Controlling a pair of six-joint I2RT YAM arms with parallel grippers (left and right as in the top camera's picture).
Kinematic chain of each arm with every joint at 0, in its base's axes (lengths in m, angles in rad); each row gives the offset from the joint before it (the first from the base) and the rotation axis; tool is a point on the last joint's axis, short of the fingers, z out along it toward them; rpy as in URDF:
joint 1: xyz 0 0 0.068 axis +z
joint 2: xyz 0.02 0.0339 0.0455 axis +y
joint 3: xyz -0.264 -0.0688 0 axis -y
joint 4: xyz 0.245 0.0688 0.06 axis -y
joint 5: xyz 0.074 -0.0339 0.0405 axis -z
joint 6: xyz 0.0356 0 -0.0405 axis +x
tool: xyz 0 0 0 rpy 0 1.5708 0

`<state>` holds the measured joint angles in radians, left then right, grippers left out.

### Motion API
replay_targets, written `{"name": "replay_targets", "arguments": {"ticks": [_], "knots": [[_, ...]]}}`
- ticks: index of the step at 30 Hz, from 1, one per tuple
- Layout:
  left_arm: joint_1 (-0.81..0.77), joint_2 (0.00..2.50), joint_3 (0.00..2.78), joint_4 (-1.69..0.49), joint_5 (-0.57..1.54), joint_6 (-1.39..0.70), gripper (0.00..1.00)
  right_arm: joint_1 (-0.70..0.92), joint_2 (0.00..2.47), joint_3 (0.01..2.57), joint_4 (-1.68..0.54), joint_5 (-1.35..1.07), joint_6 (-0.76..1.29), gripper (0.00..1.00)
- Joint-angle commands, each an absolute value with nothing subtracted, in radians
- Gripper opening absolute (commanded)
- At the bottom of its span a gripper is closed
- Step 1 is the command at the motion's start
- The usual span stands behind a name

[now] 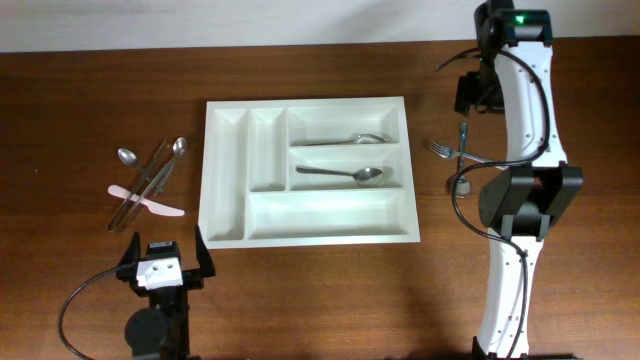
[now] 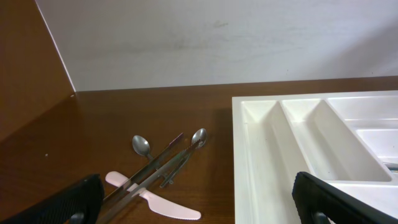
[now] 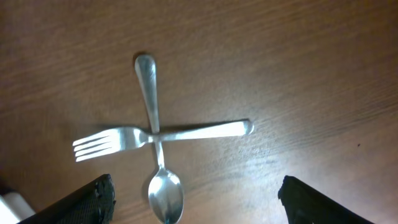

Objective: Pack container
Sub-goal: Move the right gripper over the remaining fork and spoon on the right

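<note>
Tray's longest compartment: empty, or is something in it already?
Empty. Overhead, the longest compartment shows only bare white floor; the upper spoon and lower spoon lie in other slots.

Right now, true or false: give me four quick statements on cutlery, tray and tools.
1. Two spoons lie in the tray. True.
2. The fork is in the tray. False: it is on the table, crossed with a spoon.
3. The pink knife is left of the tray. True.
4. The right tool grips a spoon. False: it is open and empty.
</note>
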<state>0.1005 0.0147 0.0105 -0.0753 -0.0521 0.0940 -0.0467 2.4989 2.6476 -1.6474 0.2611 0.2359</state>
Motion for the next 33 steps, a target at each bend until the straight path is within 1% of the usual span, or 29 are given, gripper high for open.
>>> {"name": "replay_targets", "arguments": {"ticks": [1,4,9,14,17,20,25,30,33], "knots": [[0.106,0.006,0.009,-0.08,-0.041,0.104,0.99,-0.059,2.434,2.611,-1.619,0.255,0.239,0.87],[0.106,0.006,0.009,-0.08,-0.041,0.104,0.99,-0.074,2.369,2.521,-1.548,0.254,0.239,0.89],[0.106,0.006,0.009,-0.08,-0.041,0.104,0.99,-0.094,2.217,2.28,-1.441,0.246,0.239,0.89],[0.106,0.006,0.009,-0.08,-0.041,0.104,0.99,-0.107,2.14,2.101,-1.425,0.213,0.238,0.89],[0.106,0.006,0.009,-0.08,-0.041,0.104,0.99,-0.107,2.138,2.037,-1.423,0.134,0.185,0.89],[0.106,0.006,0.009,-0.08,-0.041,0.104,0.99,-0.107,2.138,1.978,-1.412,0.111,0.182,0.89],[0.106,0.006,0.009,-0.08,-0.041,0.104,0.99,-0.107,2.138,1.9,-1.347,0.008,0.08,0.9],[0.106,0.006,0.009,-0.08,-0.041,0.104,0.99,-0.111,2.138,1.869,-1.262,-0.078,-0.029,0.9],[0.106,0.006,0.009,-0.08,-0.041,0.104,0.99,-0.116,2.139,1.868,-1.215,-0.078,-0.049,0.9]]}}
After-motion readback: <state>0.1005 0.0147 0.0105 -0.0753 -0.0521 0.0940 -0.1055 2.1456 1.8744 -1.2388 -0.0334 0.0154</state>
